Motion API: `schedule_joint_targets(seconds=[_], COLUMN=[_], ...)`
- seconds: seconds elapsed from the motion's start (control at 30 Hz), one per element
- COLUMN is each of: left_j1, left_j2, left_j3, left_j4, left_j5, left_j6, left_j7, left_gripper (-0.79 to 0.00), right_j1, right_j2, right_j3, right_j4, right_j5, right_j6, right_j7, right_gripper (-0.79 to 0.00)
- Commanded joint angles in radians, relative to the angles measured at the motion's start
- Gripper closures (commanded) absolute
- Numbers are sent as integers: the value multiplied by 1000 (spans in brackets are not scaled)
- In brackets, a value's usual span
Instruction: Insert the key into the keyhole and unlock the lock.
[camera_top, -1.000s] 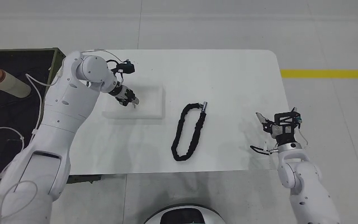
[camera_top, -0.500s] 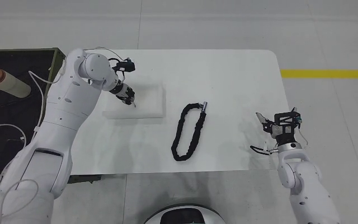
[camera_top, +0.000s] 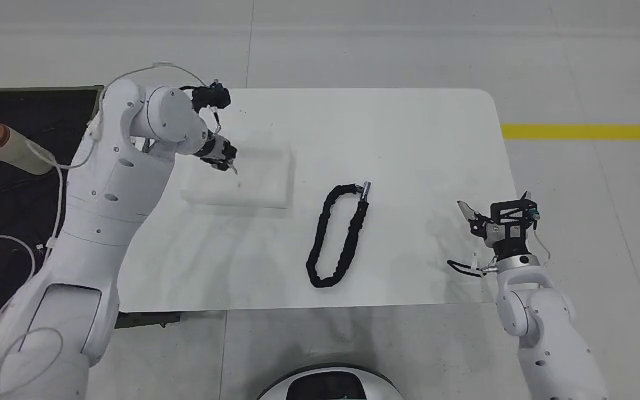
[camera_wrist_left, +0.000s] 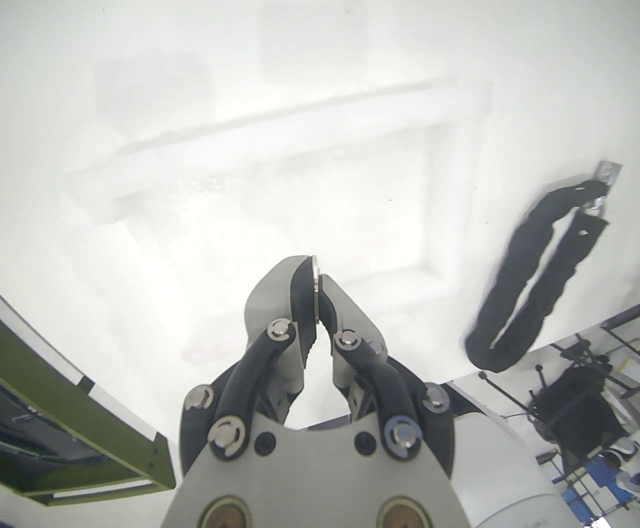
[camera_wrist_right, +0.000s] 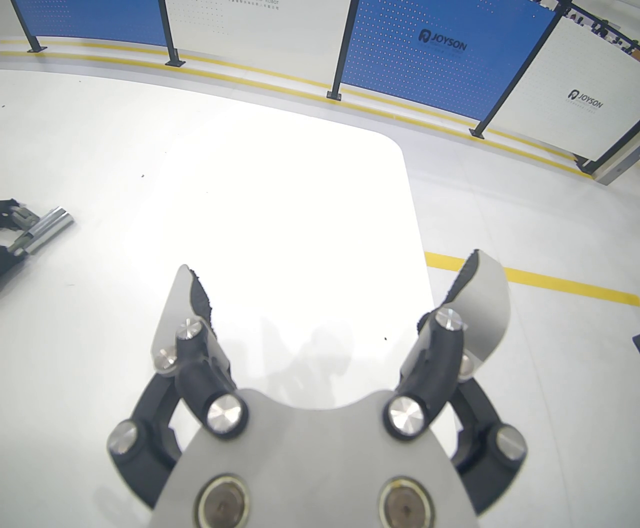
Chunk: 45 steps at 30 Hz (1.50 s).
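Over white foam tray: left tool pinched on key; chain lock well apart, middle of surface; right tool wide, at surface edge

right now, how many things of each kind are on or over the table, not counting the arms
chain lock: 1
key: 1, pinched in the left gripper
white foam tray: 1
total: 3
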Motion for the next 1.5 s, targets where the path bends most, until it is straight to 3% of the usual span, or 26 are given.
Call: schedule_joint_targets(seconds=[0.0, 0.1, 0.23, 0.47, 1.47], left_j1=[66, 155, 238, 272, 272], left_j2=[12, 27, 39, 39, 39], left_j3=[-97, -215, -335, -345, -345], left_j4=[-29, -31, 48, 153, 153], left_j5=[-112, -285, -526, -715, -715], left_j6=[-40, -161, -328, -470, -470], left_j7=[67, 131, 180, 186, 186], left_gripper=[0, 0, 0, 0, 0], right_j1=[0, 0, 0, 0, 0], right_j2=[0, 0, 0, 0, 0], right_j3=[0, 0, 0, 0, 0], right_j4=[0, 0, 0, 0, 0], right_j5=[0, 0, 0, 0, 0], right_j6=[0, 0, 0, 0, 0], right_j7=[0, 0, 0, 0, 0], right_gripper=[-785, -785, -785, -785, -785])
